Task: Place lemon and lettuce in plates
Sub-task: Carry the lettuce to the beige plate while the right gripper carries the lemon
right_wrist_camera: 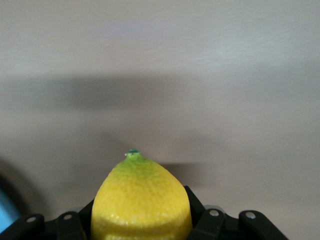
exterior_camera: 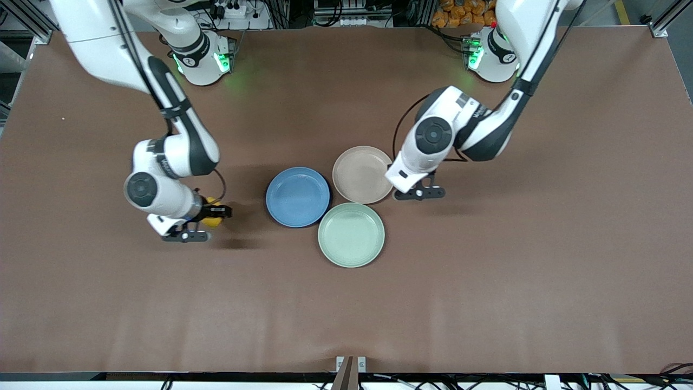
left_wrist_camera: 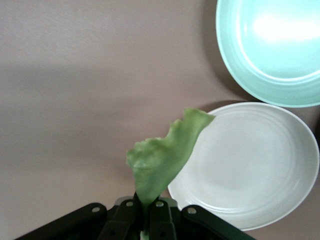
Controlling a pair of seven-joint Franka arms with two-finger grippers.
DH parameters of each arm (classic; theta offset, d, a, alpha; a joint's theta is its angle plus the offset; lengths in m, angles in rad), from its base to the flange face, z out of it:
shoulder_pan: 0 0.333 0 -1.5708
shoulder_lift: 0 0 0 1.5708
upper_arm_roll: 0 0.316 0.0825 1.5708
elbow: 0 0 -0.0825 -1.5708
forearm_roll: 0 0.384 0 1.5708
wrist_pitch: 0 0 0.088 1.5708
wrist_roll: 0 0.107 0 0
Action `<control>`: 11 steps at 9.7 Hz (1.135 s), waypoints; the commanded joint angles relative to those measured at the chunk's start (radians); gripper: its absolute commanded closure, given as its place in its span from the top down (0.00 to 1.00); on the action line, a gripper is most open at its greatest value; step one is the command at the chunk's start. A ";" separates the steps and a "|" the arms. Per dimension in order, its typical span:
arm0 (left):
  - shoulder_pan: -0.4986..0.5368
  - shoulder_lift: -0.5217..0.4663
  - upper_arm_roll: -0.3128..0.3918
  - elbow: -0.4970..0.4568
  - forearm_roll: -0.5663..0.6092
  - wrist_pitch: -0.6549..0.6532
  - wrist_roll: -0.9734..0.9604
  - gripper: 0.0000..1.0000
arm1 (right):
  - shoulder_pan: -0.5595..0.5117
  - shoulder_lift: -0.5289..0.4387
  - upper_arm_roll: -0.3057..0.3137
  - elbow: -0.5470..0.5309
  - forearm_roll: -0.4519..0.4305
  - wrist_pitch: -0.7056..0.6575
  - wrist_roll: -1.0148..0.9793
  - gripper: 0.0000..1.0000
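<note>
Right gripper (exterior_camera: 212,212) clamps my lemon (right_wrist_camera: 141,200); left gripper (left_wrist_camera: 145,212) pinches my lettuce (left_wrist_camera: 162,157).
I hold both lifted for carrying: blue plate (exterior_camera: 298,196) beside the right, beige plate (left_wrist_camera: 250,165) just under the lettuce tip.

The high front camera faces the arms across the beige plate (exterior_camera: 361,174), which the close left wrist view shares; the right wrist view looks close down at the table (right_wrist_camera: 200,75).

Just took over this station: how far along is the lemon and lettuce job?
Both picks look done. The right gripper is shut on the lemon, over bare table beside the blue plate. The left gripper is shut on the lettuce, at the beige plate rim. Left: both placements; all three plates, the mint-green plate included, hold nothing.
</note>
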 commanded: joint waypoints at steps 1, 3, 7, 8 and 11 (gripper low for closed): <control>-0.031 0.051 0.004 0.057 -0.009 0.002 -0.048 0.00 | 0.066 -0.012 -0.003 0.030 0.013 -0.018 0.089 0.40; -0.059 0.077 0.005 0.070 -0.009 0.034 -0.070 0.00 | 0.129 -0.012 -0.002 0.057 0.015 -0.046 0.159 0.40; -0.093 0.114 0.004 0.071 -0.010 0.098 -0.107 0.00 | 0.232 -0.007 -0.002 0.091 0.047 -0.074 0.288 0.40; -0.108 0.123 0.004 0.071 -0.010 0.106 -0.107 0.00 | 0.259 -0.004 -0.003 0.100 0.083 -0.072 0.294 0.40; -0.134 0.142 0.004 0.076 -0.010 0.111 -0.120 0.00 | 0.304 0.009 -0.005 0.107 0.118 -0.063 0.307 0.40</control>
